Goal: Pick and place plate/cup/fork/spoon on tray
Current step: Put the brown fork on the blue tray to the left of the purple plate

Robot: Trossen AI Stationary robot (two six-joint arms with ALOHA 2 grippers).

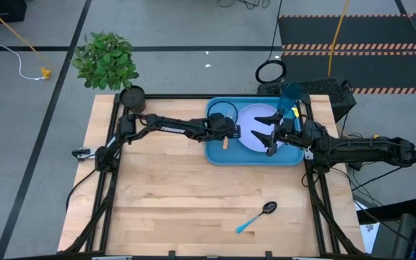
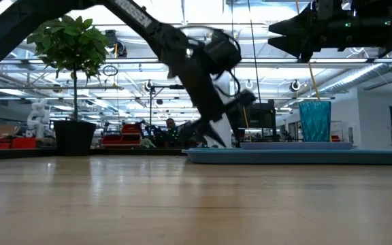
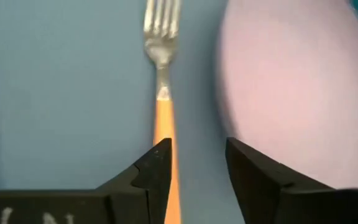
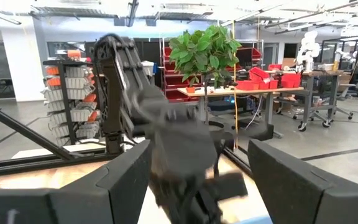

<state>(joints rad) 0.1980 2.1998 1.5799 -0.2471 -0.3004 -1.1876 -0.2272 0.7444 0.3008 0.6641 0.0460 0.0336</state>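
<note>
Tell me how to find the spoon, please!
Look at the wooden table, away from the blue tray, toward the near edge. The spoon lies there alone on bare wood. Its handle is light blue, unlike the orange-handled fork on the tray.

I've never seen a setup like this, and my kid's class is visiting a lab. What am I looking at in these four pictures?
Two dark robot arms work at a wooden table. One picture looks straight down, one level across the tabletop, and two come from cameras on the wrists. The bright blue rectangular tray holds a pale lavender round plate, a teal tumbler cup and an orange-handled fork. The left gripper is closing on the fork's handle; the right gripper hovers open over the plate. A blue-handled spoon lies on the bare wood.
</note>
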